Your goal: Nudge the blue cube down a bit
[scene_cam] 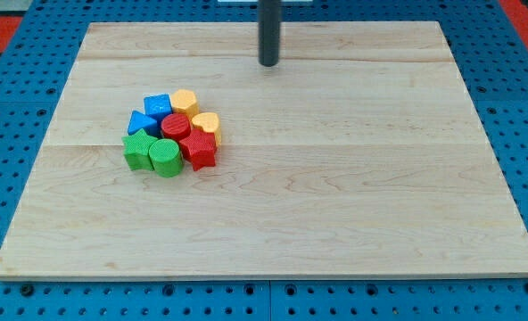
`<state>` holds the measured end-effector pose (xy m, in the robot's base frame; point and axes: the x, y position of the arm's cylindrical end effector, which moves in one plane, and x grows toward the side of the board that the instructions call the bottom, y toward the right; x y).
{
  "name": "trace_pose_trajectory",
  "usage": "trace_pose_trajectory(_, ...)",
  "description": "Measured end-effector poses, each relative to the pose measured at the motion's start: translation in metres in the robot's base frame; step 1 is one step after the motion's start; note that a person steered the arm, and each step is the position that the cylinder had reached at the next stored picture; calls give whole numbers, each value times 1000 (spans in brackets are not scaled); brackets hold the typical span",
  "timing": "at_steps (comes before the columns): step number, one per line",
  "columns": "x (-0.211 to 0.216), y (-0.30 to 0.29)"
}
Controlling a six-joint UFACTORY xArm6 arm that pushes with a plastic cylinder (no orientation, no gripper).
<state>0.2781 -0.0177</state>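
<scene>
The blue cube (158, 105) sits at the top left of a tight cluster of blocks on the left half of the wooden board (335, 178). It touches a yellow block (185, 100) on its right, a blue triangular block (142, 122) below left and a red cylinder (176, 126) below right. My tip (269, 63) is near the view's top centre, well to the right of and above the blue cube, apart from all blocks.
The same cluster holds a second yellow block (206, 124), a red star-like block (198, 150), a green cylinder (165, 157) and a green block (137, 151). A blue pegboard (14, 107) surrounds the board.
</scene>
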Motion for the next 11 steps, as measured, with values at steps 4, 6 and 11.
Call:
trace_pose_trajectory(4,49,-123)
trace_pose_trajectory(6,82,-121)
trace_pose_trajectory(11,60,-93)
